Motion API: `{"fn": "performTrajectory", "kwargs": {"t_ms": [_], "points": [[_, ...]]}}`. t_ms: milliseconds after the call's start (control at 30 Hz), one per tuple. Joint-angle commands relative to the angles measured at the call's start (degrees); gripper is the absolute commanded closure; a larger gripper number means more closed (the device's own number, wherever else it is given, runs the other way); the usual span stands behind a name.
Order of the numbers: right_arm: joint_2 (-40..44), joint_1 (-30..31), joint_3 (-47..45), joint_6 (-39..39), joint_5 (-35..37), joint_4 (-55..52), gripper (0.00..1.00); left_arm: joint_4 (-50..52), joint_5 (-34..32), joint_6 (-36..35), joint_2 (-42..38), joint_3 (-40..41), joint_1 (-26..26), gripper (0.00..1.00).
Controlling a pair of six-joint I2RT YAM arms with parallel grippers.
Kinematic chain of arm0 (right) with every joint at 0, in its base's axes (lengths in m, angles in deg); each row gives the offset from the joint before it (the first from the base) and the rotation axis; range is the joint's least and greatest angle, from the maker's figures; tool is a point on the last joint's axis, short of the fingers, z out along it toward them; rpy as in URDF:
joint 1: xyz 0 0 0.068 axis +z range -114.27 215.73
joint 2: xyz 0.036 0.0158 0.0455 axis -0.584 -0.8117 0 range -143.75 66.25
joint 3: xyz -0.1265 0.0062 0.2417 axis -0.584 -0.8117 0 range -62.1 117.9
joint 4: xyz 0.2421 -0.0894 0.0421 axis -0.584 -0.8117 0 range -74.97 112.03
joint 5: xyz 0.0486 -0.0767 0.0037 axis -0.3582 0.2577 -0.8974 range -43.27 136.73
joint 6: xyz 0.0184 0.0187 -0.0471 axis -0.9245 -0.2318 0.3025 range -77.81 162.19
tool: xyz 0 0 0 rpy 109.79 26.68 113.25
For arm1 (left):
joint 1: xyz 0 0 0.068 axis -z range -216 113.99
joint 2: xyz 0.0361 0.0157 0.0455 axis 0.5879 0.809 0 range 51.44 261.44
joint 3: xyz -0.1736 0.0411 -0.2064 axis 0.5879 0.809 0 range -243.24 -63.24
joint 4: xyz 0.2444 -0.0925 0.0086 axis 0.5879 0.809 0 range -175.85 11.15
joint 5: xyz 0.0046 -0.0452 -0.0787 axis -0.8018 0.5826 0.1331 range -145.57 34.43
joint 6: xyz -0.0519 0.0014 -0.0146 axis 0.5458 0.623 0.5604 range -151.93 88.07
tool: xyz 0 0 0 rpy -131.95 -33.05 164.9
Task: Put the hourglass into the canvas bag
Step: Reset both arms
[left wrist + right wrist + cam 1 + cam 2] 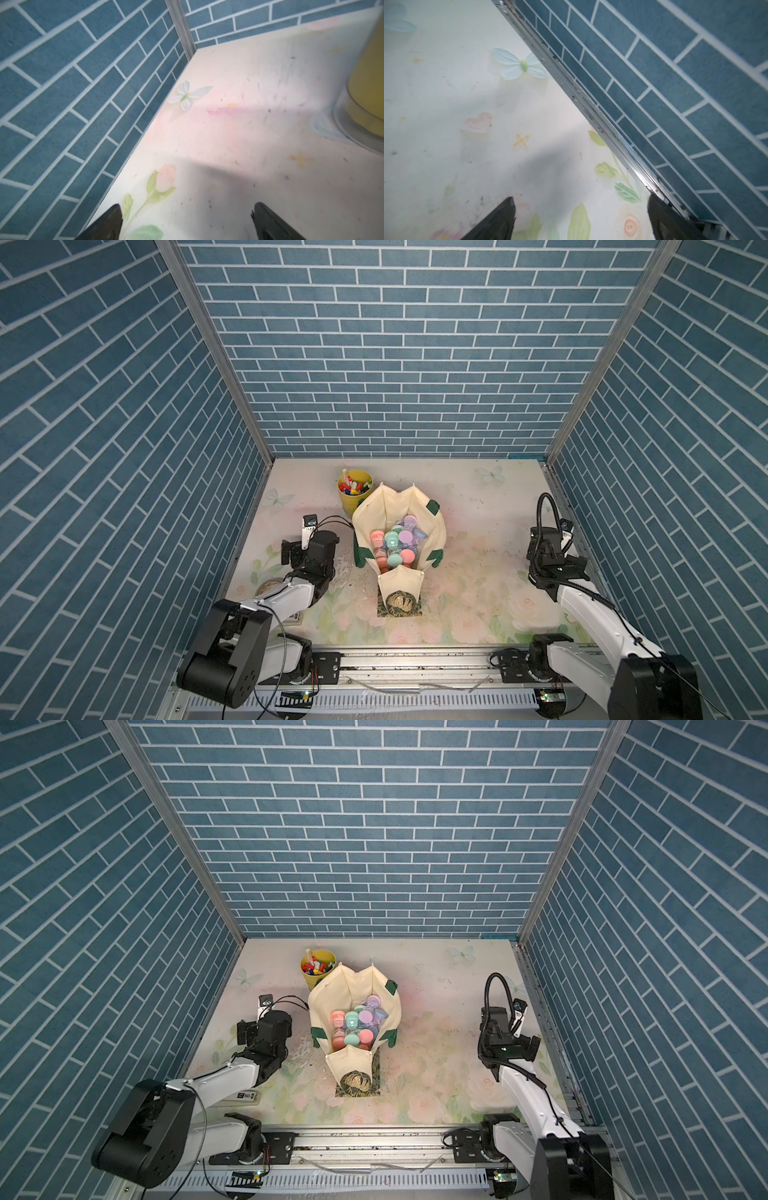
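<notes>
The canvas bag (401, 585) (349, 1065) stands open mid-table, cream with dark green straps and a dark print low on its near face. Several pastel hourglasses (395, 545) (358, 1025) lie piled inside it. I see no hourglass outside the bag. My left gripper (299, 549) (188, 209) hovers just left of the bag, open, with only the floral tabletop between its fingers. Over by the right wall, my right gripper (555, 558) (581, 202) is also open and holds nothing.
A yellow cup of markers (354, 491) (318, 969) (367, 83) stands behind the bag's left side. A round tan object (268, 587) and a small white item (245, 1096) lie under the left arm. Blue brick walls enclose three sides, and a metal rail (591, 116) runs along the right one.
</notes>
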Motion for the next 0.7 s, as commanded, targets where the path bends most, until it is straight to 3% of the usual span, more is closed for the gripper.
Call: {"fn": "performTrajectory", "kwargs": {"t_ms": [0, 67, 233, 300, 367, 433, 467, 567, 600, 667], "points": [[-6.5, -2.8, -3.6, 5.0, -0.7, 22.6, 0.02, -9.8, 1.2, -1.6, 2.6, -1.9, -2.7, 0.00], [-9.8, -4.6, -2.5, 6.8, -6.2, 25.6, 0.04, -9.7, 6.7, -0.3, 3.3, -2.5, -5.0, 0.00], [-13.9, -5.5, -7.2, 11.4, -17.5, 47.3, 0.04, 4.7, 17.9, 7.1, 6.9, -10.2, -13.4, 0.00], [-16.9, -6.1, -7.5, 12.4, -23.0, 52.3, 0.05, 3.2, 23.2, 5.6, 7.8, -10.5, -14.9, 0.00], [-23.7, -7.1, -8.5, 13.2, -28.8, 61.4, 0.01, -0.2, 26.6, 1.9, 8.6, -10.2, -14.8, 0.00], [-27.2, -7.2, -7.0, 14.8, -32.2, 62.7, 0.01, -5.8, 28.3, -1.0, 8.7, -8.0, -14.6, 0.00], [-26.0, -7.4, -5.1, 14.1, -32.7, 55.7, 0.01, -13.9, 28.5, -1.2, 9.8, -4.6, -14.5, 0.00], [-27.2, -7.5, -5.0, 14.5, -32.9, 57.5, 0.01, -33.1, 26.6, -5.8, 15.4, 1.9, -11.3, 0.00], [-26.7, -7.5, -4.6, 14.4, -32.8, 56.3, 0.01, -26.5, 27.3, -4.8, 12.7, 1.1, -11.2, 0.00], [-26.9, -7.4, -4.7, 14.5, -32.7, 57.1, 0.01, -29.6, 27.6, -4.9, 14.4, 1.1, -12.1, 0.00]]}}
